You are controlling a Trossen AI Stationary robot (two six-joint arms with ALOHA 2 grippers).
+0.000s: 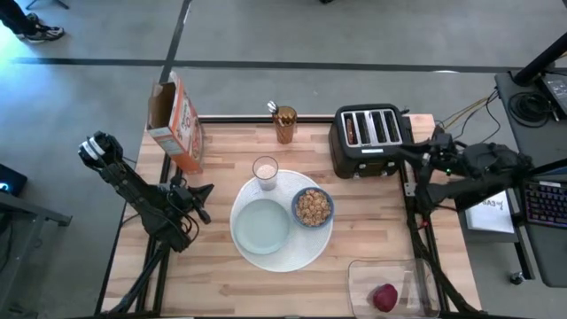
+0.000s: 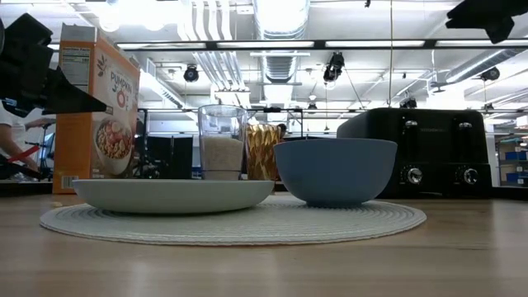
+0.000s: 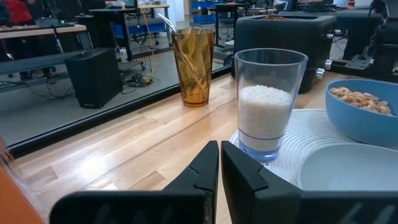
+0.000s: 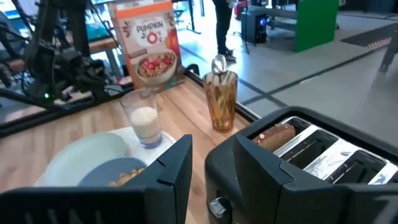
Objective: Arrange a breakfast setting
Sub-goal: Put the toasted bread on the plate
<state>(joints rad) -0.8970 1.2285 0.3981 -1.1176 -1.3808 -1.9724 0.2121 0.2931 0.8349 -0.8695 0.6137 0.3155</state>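
A large round white plate (image 1: 306, 252), flat and ribbed like a mat, lies at the table's middle. On it rest the pale green-white plate (image 1: 262, 227), the blue bowl (image 1: 312, 207) with cereal and the milk glass (image 1: 265, 170). Brown toast (image 4: 277, 133) stands in a slot of the black toaster (image 1: 370, 140). A metal spoon (image 4: 219, 64) stands in an amber cup (image 1: 284, 125). The red fruit (image 1: 384, 297) lies in a clear box at the near right. My left gripper (image 3: 219, 169) is shut and empty, left of the plates. My right gripper (image 4: 199, 163) is open and empty, just right of the toaster.
The orange-and-white cereal box (image 1: 175, 120) stands at the far left of the table. The clear box (image 1: 390, 285) sits at the near right edge. Bare wood lies left of the plates and near the front edge.
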